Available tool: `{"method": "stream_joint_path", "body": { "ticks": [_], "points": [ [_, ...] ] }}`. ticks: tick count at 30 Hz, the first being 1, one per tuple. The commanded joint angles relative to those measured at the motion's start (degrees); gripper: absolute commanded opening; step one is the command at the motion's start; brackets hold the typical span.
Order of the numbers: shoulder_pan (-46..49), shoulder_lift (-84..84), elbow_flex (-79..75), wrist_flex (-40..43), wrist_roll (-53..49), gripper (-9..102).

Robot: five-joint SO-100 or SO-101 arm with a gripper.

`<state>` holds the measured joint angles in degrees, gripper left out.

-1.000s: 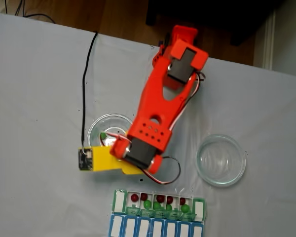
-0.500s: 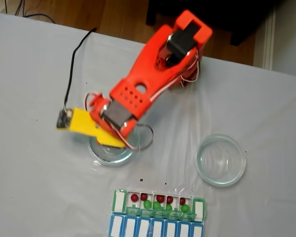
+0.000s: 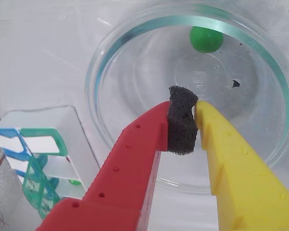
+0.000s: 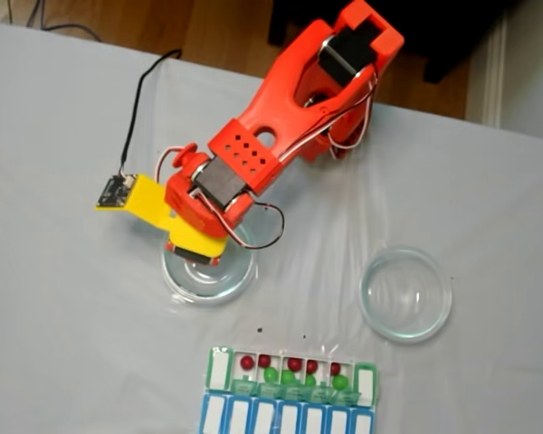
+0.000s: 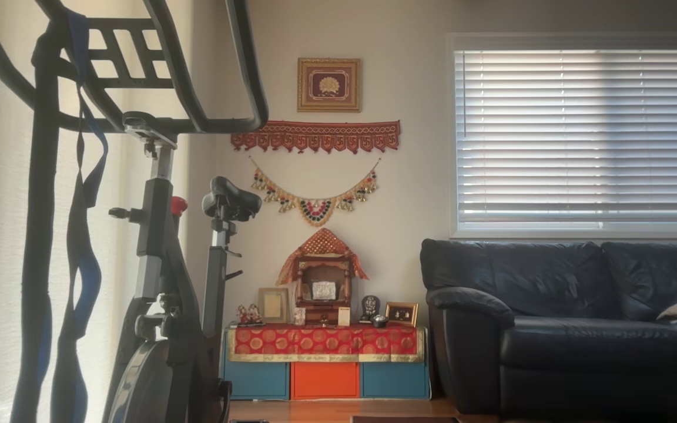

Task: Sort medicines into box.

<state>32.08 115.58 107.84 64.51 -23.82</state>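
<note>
Gripper [image 3: 182, 126] over my left glass dish [image 3: 135, 43], jaws narrow, pinching only their black foam pad [image 3: 182, 130]. One green pill [image 3: 206, 39] sits in that dish. Pill box [image 4: 290, 391] at table's near edge; red and green pills [image 4: 293, 364] inside.

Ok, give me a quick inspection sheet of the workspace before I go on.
Surface: white cloth, a few dark specks.
Job's things: one green pill in the left dish; box at the near edge holds red and green pills; right dish looks empty.
Clutter: nothing seen.
Gripper: over the left dish, jaws together on their dark foam pad, no pill between them.
Cables: black lead runs across the cloth to the wrist camera; arm wires loop over the dish.
Surroundings: wood floor beyond the table; the other view shows an exercise bike and a sofa.
</note>
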Motion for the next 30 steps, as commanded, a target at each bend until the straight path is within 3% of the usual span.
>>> {"method": "stream_joint_path", "body": {
  "ticks": [1,30],
  "points": [
    [1.05,1.58,-1.32,-0.79,-1.49,1],
    [3.16,-2.72,0.35,-0.70,-2.46,1]
  ]
}}
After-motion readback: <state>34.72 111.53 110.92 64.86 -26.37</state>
